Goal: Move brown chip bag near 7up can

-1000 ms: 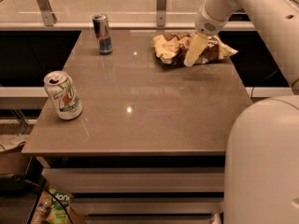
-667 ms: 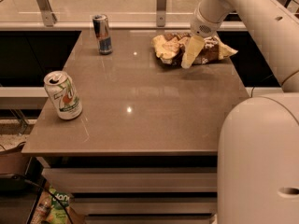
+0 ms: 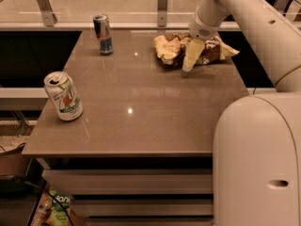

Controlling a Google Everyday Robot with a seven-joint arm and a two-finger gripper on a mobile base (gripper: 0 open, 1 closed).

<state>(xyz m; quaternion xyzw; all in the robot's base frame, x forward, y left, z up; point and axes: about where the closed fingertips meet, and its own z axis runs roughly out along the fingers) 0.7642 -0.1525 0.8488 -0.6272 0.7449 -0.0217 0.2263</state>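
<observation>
The brown chip bag (image 3: 212, 52) lies crinkled at the back right of the table, its pale yellow end (image 3: 165, 47) pointing left. My gripper (image 3: 190, 57) reaches down from the upper right and sits right at the bag's middle, partly covering it. The 7up can (image 3: 63, 96), white with a green band and an open silver top, stands upright near the table's left edge, far from the bag.
A slimmer blue-and-silver can (image 3: 103, 34) stands at the back left of the brown table (image 3: 141, 126). My pale robot body (image 3: 258, 159) fills the lower right. A railing with metal posts (image 3: 162, 6) runs behind the table. Snack packets (image 3: 54, 206) lie below the table's left front.
My gripper has shifted slightly left and down at the chip bag. The bag and both cans stay where they were.
</observation>
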